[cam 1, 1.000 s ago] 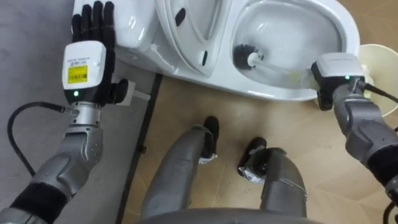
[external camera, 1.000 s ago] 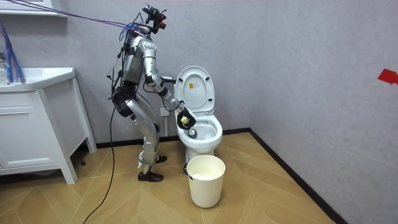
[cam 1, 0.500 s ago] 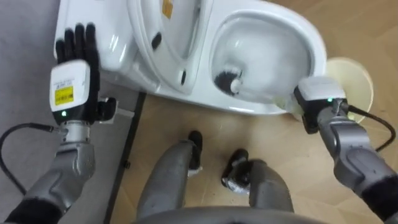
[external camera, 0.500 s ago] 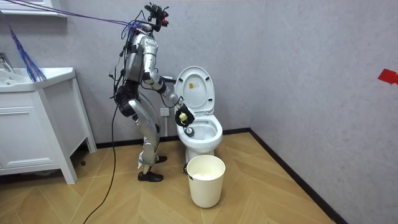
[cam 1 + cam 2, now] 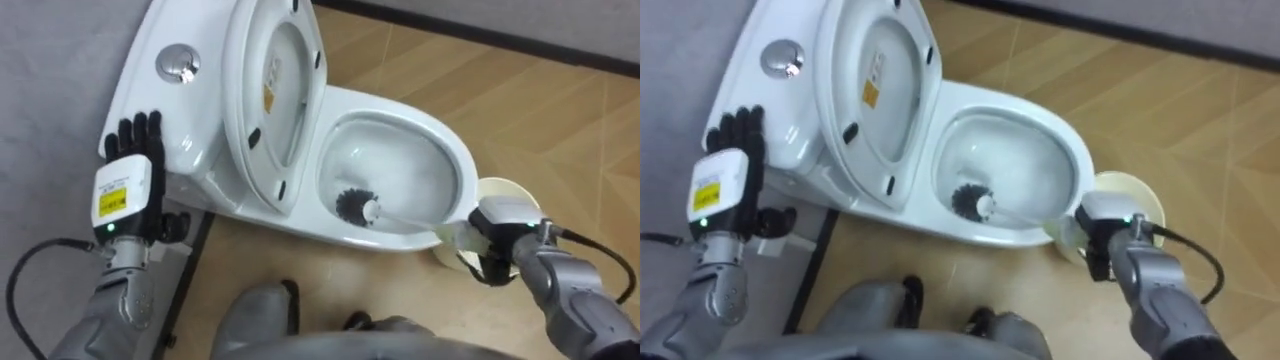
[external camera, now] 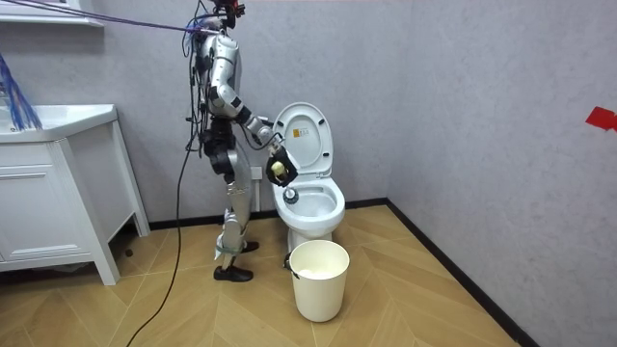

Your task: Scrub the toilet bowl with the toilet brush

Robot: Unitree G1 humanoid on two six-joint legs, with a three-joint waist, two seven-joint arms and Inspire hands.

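Observation:
The white toilet [image 5: 452, 160] stands before me with its lid and seat [image 5: 268, 110] raised. A toilet brush with a black bristle head [image 5: 352, 206] rests inside the bowl at its near side. Its white handle runs right over the rim into my right hand [image 5: 497, 243], which is shut on it beside the bowl's front right. My left hand [image 5: 129, 182] is held up open next to the tank, palm away from me, touning nothing. In the room view I stand upright at the toilet's side, right hand [image 6: 281, 172] over the bowl.
A cream waste bin [image 5: 508, 190] sits on the wood floor just beyond my right hand, in front of the toilet [image 6: 318, 278]. A chrome flush button [image 5: 178, 62] tops the tank. A white sink cabinet [image 6: 53, 188] stands at the room view's left.
I have straightened up from a bent stance, so the eye view has shifted and shows more of the toilet. The brush head stays in the bowl, my right hand still holding the handle.

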